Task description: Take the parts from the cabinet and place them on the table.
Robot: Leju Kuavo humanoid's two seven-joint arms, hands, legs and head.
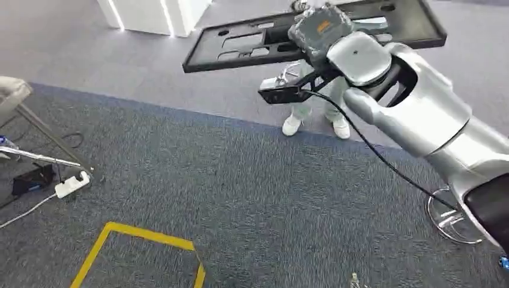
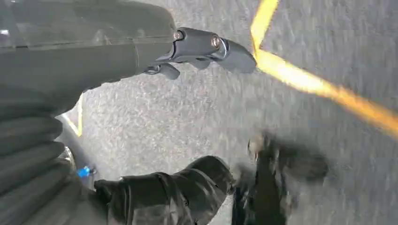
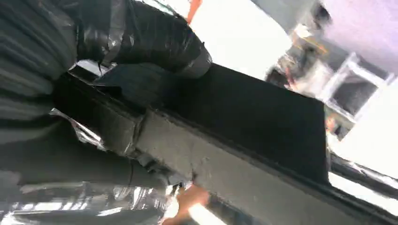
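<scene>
Right hand (image 1: 321, 30) raised high, fingers wrapped around long flat black part (image 1: 252, 42), holding it level above grey carpet (image 1: 240, 180). Left hand (image 2: 206, 47) hangs over carpet, fingers apart, holding nothing. Person's white shoes (image 1: 315, 125) beneath part. Yellow floor tape (image 1: 138, 237) well below part. Part seemingly taken; placing on table remains.

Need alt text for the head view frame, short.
The robot's right hand holds a long flat black part with cut-out slots, raised over grey-blue carpet. A person's white shoes show beyond the part; yellow floor tape lies near the bottom, a white power strip at left.
</scene>
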